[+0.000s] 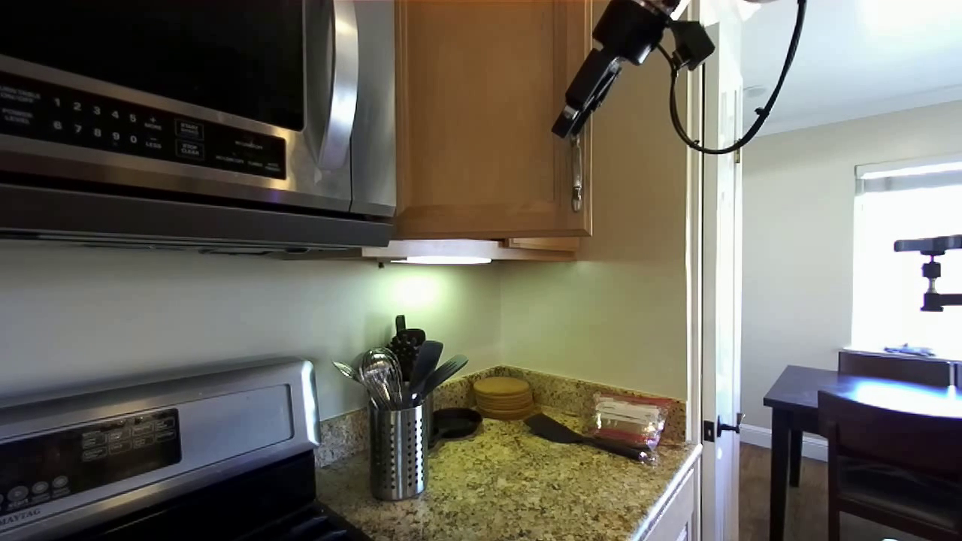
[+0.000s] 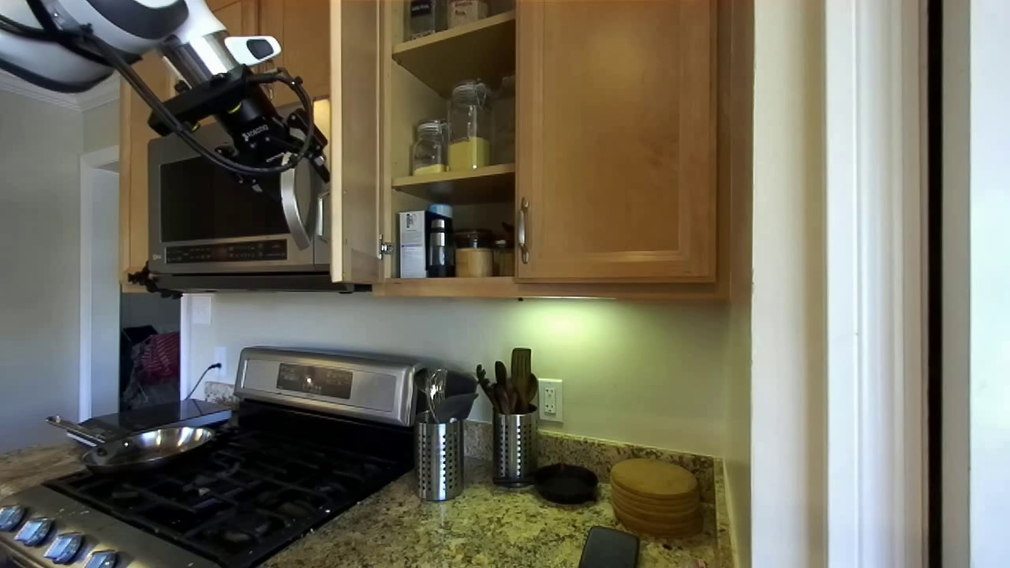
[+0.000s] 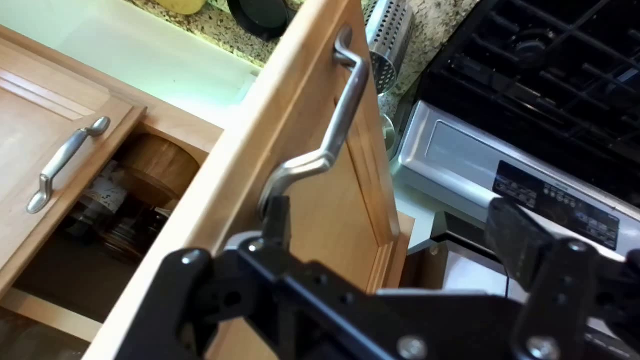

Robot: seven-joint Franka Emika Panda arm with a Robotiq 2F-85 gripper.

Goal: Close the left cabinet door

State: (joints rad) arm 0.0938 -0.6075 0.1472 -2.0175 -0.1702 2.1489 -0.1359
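Note:
The left cabinet door (image 2: 357,142) stands open, jutting out from the cabinet and almost edge-on in an exterior view. Its outer face shows in an exterior view (image 1: 481,113) and in the wrist view (image 3: 335,215). Its silver bar handle (image 1: 577,176) is near the free edge and is large in the wrist view (image 3: 345,115). My gripper (image 3: 392,215) is open on the door's outer side. One finger is at one end of the handle; I cannot tell if it touches. The other finger is well apart, with nothing between them. The gripper (image 1: 570,126) is at the handle's upper end.
The microwave (image 2: 225,189) is beside the door's outer side, behind the gripper. The right cabinet door (image 2: 615,142) is shut. Jars (image 2: 469,150) stand on the open cabinet's shelves. Below are the stove (image 2: 229,481) and a utensil holder (image 2: 439,461) on the counter.

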